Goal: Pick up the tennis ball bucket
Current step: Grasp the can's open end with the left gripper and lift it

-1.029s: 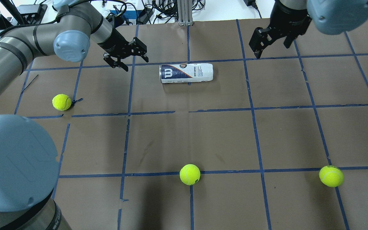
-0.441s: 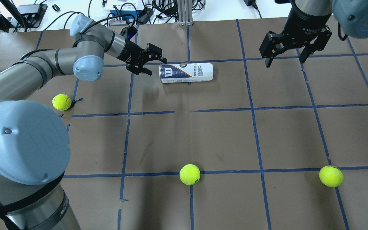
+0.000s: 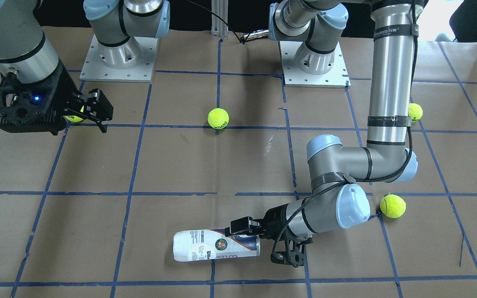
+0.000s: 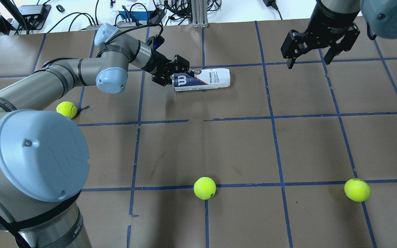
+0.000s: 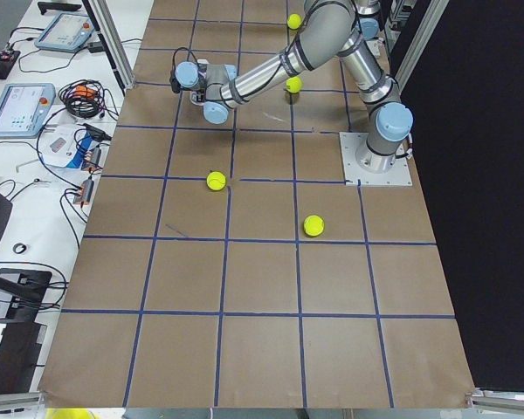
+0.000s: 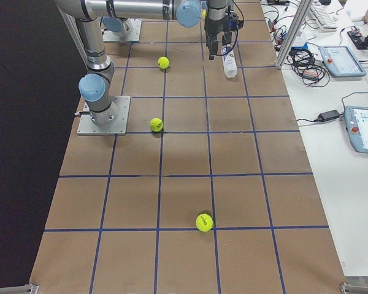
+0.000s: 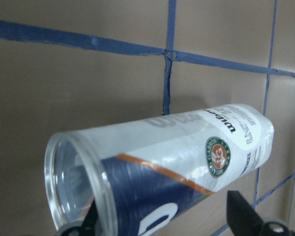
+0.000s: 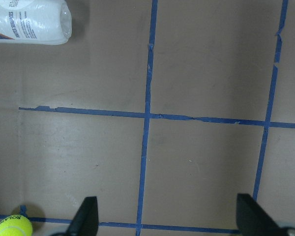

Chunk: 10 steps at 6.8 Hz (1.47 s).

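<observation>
While the bucket lies on its side on the brown counter, near the far edge from the robot, the left hand is at its navy end with the jaws spread wide, one finger on each side of the clear rim. The left wrist view shows a dark finger apart from the bucket's wall, so the hand straddles it without clamping. The bucket's white end points toward the robot's right. The right hand hangs above the counter well apart from the bucket, its jaws wide and holding nothing. Four balls sit apart on the counter nearer the robot, two of them on the left arm's side.
</observation>
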### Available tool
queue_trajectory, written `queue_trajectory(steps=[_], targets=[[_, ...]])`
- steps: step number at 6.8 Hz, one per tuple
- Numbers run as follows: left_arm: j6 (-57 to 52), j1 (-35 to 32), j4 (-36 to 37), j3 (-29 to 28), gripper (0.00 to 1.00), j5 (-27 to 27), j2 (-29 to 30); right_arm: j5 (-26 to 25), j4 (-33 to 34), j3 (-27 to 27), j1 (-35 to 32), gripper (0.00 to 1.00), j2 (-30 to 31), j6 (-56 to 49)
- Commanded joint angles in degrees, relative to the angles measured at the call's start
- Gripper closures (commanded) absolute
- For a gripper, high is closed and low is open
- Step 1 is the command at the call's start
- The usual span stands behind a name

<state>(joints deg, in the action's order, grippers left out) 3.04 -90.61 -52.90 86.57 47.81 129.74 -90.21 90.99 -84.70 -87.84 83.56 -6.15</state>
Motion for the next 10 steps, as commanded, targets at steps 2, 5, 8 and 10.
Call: queue_trajectory(steps=[2,5,8,10], targets=[[7.7,-0.7,0.7,-0.8,0.98,-0.4,-3.9,0.5,-0.1,0.0,-0.6,0.00,0.1,5.9],[18.7,-1.1,0.2,-1.7,0.99,-0.9,-11.6,0.3,-0.2,-0.3,-0.8,0.00,0.1,7.6],[16.0,-8.8,-19.1,-17.2,1.00,24.4,-12.2,-0.3,-0.1,-0.3,-3.4,0.00,0.1,11.1],[5.7,-14.6,-28.5,-27.7,1.00,47.3,-6.5,-0.3,0.0,-0.8,-3.2,0.00,-0.1,10.1]])
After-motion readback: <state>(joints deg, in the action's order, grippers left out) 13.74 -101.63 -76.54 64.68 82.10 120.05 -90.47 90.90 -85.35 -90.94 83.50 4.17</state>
